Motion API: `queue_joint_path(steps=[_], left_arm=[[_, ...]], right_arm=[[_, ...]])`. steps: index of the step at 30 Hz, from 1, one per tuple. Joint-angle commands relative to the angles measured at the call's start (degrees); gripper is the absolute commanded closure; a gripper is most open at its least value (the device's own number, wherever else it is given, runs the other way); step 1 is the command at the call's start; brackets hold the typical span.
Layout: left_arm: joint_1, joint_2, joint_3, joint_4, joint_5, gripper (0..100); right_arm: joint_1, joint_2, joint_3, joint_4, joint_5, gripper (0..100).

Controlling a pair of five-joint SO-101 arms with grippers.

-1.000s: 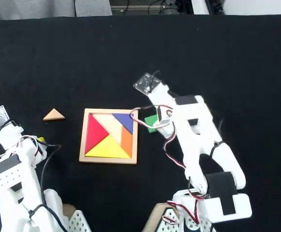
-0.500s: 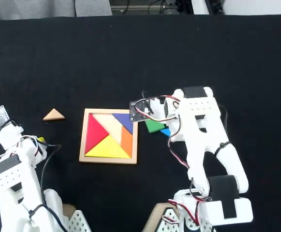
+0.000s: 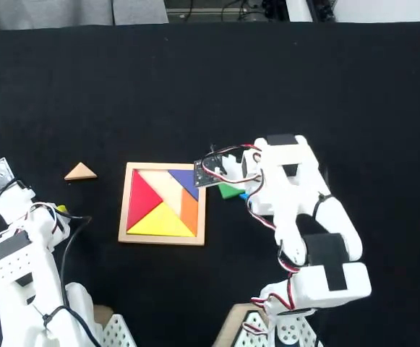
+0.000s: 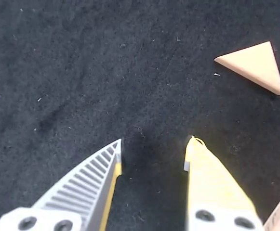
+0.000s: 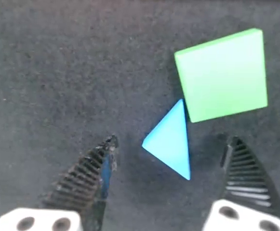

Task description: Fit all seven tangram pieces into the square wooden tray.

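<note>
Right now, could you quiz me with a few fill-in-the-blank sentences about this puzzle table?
The right arm's fingers stand open around a small ____ triangle. The green piece beside it is a ____. The wooden tray holds ____ pieces so far.
Missing words: blue, square, four.

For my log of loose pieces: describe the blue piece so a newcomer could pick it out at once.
Start at the square wooden tray mid-table; just off its right edge the right hand hangs open. Between its fingers lies the small blue triangle, beside a green square; it is the only blue, three-cornered piece outside the tray.
</note>
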Motion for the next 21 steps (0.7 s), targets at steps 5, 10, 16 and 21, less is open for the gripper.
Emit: queue_joint_path(steps=[5,10,16,21], left_arm=[[0.75,-0.97,-0.57,-1.14,-0.44,78],[0.75,-0.97,-0.57,-1.14,-0.44,78],[0.75,-0.97,-0.57,-1.14,-0.44,78],[0.75,-0.97,-0.57,-1.14,-0.44,78]], right_arm=[[1.85,0.31,0.40,-4.04,0.88,65.8],[4.04,3.91,0.66,-6.59,1.14,65.9],[3.78,5.05,-1.01,-4.92,1.14,65.9],[3.69,5.05,-1.01,-5.10,1.32,66.1]])
